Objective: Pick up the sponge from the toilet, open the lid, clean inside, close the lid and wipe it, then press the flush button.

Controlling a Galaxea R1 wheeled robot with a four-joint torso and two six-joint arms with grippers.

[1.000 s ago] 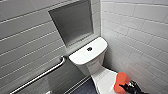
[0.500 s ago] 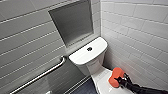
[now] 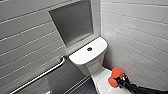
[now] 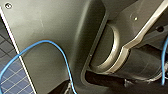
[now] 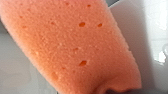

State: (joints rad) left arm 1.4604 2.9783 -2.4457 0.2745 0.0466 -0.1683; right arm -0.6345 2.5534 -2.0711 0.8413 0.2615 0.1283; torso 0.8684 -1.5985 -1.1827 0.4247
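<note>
The white toilet [image 3: 86, 58] stands in the corner with its tank against the wall. The small dark flush button [image 3: 89, 49] sits in the middle of the tank top. Below the tank, part of the white lid [image 3: 103, 81] shows, lying down. My right gripper [image 3: 120, 81] comes in from the lower right and is shut on the orange-red sponge [image 3: 115, 76], held just above the lid's right side. In the right wrist view the sponge [image 5: 75, 45] looms large, with white toilet surface [image 5: 15, 75] behind it.
A metal grab bar [image 3: 40, 76] slants along the left wall. A recessed niche [image 3: 73, 22] sits above the tank. A white tiled wall [image 3: 140, 37] stands close on the right. Dark floor tiles [image 3: 83, 89] lie left of the bowl. A blue cable [image 4: 50, 45] crosses my left arm's plate.
</note>
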